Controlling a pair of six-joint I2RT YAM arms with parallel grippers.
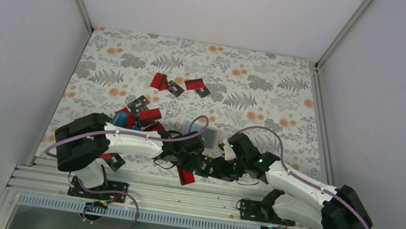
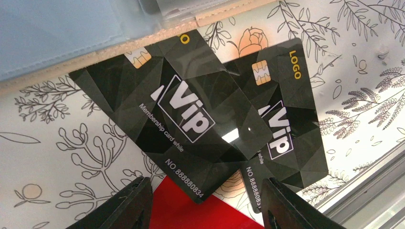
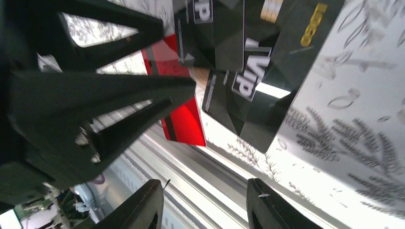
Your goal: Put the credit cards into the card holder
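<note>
The card holder [image 1: 208, 134] lies open on the patterned table, grey-blue inside up; in the left wrist view it [image 2: 57, 33] fills the top left with its tan edge showing. Two black VIP cards [image 2: 186, 114] [image 2: 286, 119] overlap just below it, the first partly over the second. A red card [image 2: 191, 210] lies under them, near the table's front edge [image 1: 185, 175]. My left gripper [image 2: 207, 210] is open and empty above these cards. My right gripper [image 3: 205, 205] is open and empty, facing the left one over the front rail; the black cards [image 3: 253, 71] and red card [image 3: 184, 119] show beyond it.
More red, black and blue cards lie scattered further back and left [image 1: 150, 113], with a group at the table's middle [image 1: 178, 85]. The aluminium rail [image 3: 200, 167] runs along the front edge. The left gripper's body [image 3: 71, 105] crowds the right wrist view.
</note>
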